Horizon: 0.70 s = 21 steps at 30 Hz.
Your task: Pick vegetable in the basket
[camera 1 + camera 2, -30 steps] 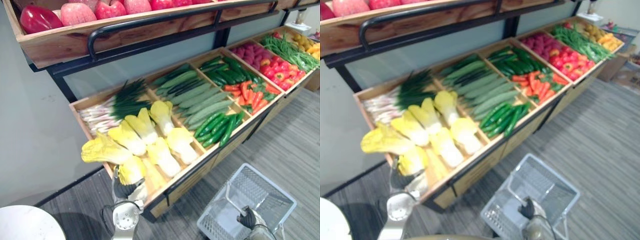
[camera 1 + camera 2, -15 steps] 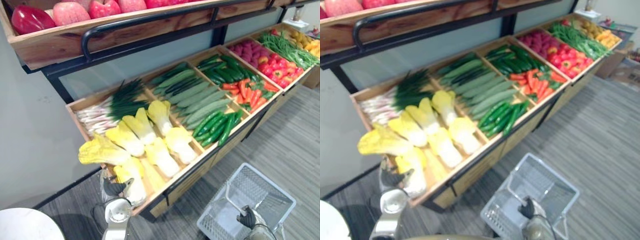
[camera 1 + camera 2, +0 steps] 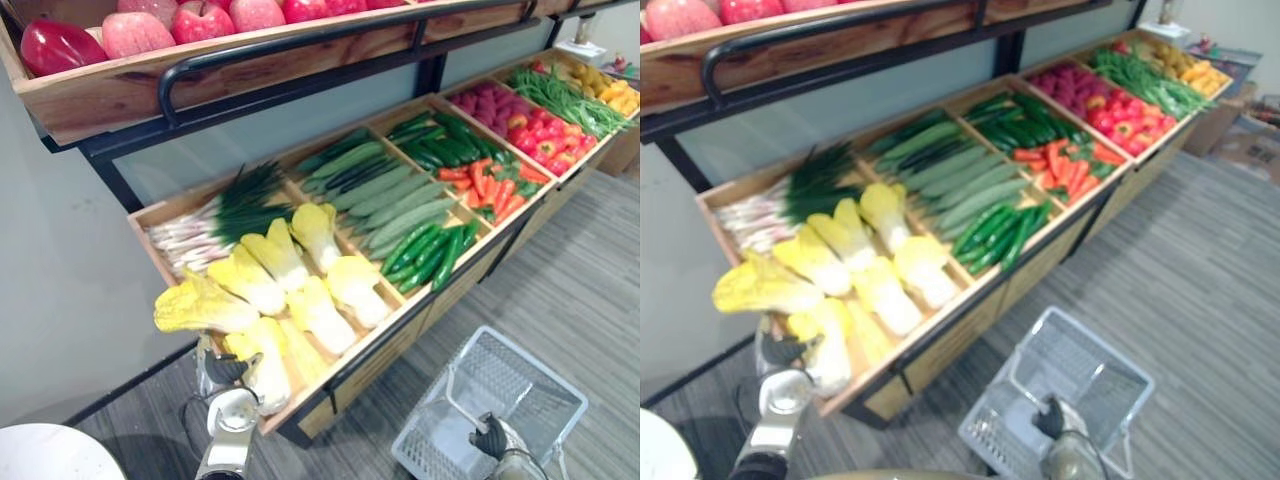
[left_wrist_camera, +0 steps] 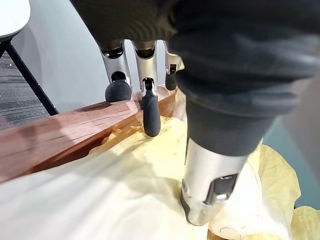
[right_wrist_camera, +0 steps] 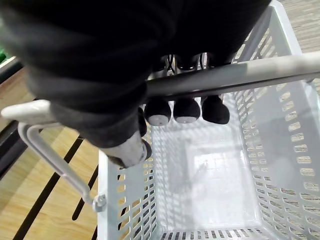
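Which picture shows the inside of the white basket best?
The right wrist view: it looks straight down into the basket, past the right hand curled on its handle. Both eye views show it from farther off, at a slant.

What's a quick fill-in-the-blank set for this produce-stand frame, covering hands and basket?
1. The right robot hand is curled round the grey bar handle of the white slotted plastic basket, which is ____ inside.
2. The left robot hand touches a pale ____ leafy cabbage in the wooden produce crate.
3. Round red apples sit on the ____ wooden shelf.
Missing words: empty; yellow; upper.
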{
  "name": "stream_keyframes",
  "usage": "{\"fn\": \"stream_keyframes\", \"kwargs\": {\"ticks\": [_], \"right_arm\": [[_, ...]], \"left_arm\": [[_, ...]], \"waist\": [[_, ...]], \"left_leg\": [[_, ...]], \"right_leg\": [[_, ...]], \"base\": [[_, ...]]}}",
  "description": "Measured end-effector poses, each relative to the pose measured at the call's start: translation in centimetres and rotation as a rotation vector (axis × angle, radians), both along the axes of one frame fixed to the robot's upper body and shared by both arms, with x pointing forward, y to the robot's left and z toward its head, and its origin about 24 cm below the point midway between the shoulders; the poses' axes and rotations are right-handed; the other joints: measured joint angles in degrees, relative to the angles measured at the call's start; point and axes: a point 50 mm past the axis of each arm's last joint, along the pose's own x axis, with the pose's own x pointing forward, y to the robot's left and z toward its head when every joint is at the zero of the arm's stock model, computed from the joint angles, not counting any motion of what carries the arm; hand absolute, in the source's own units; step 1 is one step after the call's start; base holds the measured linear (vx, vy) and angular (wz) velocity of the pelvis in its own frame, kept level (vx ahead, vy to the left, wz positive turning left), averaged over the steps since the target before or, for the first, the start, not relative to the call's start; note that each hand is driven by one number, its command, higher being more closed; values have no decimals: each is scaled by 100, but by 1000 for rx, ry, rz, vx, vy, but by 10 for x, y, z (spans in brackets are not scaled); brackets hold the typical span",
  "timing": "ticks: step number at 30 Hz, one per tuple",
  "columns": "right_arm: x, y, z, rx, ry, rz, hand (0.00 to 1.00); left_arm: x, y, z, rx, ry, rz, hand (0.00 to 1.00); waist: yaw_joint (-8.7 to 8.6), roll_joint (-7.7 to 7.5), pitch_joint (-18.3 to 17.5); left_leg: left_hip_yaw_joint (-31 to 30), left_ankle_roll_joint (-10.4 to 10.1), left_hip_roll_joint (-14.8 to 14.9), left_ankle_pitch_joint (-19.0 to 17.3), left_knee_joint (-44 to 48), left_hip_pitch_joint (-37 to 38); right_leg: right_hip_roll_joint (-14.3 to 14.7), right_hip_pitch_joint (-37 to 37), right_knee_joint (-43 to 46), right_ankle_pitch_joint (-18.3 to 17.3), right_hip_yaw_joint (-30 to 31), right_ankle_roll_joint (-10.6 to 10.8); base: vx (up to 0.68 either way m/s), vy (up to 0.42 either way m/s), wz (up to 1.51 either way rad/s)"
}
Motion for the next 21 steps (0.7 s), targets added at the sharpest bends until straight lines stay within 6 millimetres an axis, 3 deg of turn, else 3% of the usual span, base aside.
{"fn": "stream_keyframes", "kwargs": {"ticks": [15,21], "right_arm": [[1,3,0,-7,-13,7,100],[3,3,1,-7,-18,6,100]], "left_arm": [[-3,-11,2,76,17,-124,0],[-4,-39,-4,32,42,-254,0]], "waist": [[23,2,-3],[10,16,-16]], "left_leg": [[-12,7,-38,5,0,-4],[-9,18,-70,13,0,-4]], "right_leg": [[-39,2,0,18,-6,28],[-70,-4,0,27,6,42]], "base": [[0,0,0],[0,0,0]]}}
